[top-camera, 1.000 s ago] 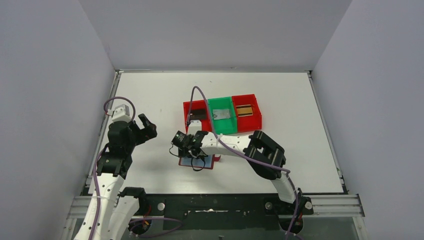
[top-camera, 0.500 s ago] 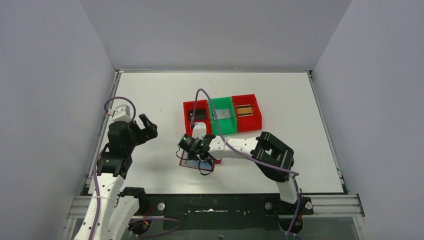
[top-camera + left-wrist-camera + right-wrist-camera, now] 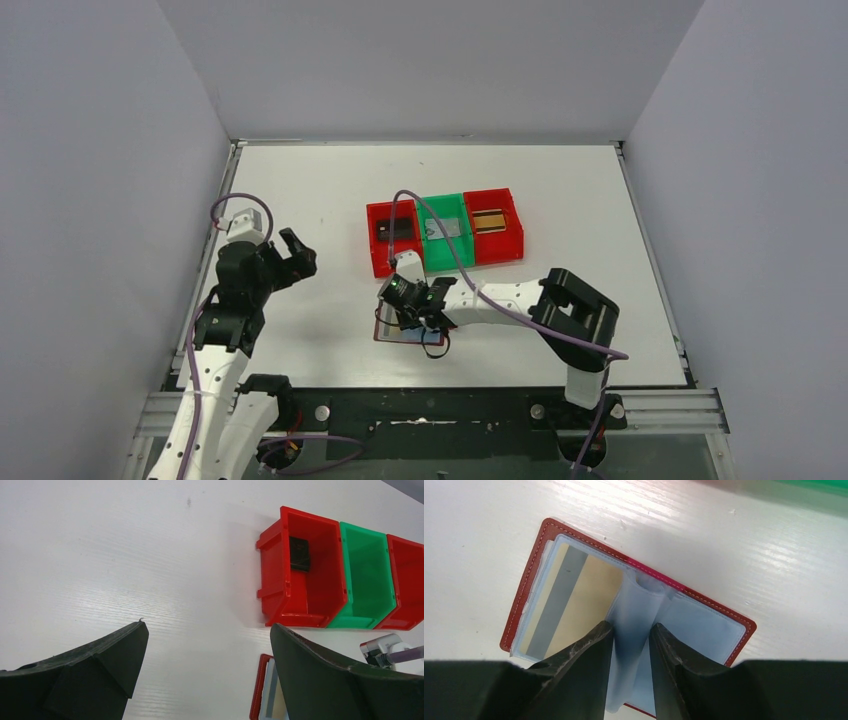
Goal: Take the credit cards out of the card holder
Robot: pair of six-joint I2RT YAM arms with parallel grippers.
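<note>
The dark red card holder (image 3: 384,335) lies open on the table, near the front, with its pale blue sleeves up. In the right wrist view a gold-beige credit card (image 3: 584,597) with a grey stripe sits in the card holder's (image 3: 526,587) left sleeve. My right gripper (image 3: 405,312) (image 3: 631,627) is closed around a raised sleeve leaf (image 3: 634,605). My left gripper (image 3: 297,252) (image 3: 207,627) is open and empty, well left of the card holder (image 3: 259,690). A dark card (image 3: 395,229), a silvery card (image 3: 440,229) and a gold card (image 3: 489,220) lie in the bins.
Three bins stand in a row behind the card holder: a red bin (image 3: 378,240), a green bin (image 3: 450,255) and a second red bin (image 3: 512,232). The right arm's purple cable (image 3: 430,235) arches over the bins. White walls enclose the table.
My right gripper has moved right and toward the near edge, and the card holder has shifted with it. The left arm has not moved.
</note>
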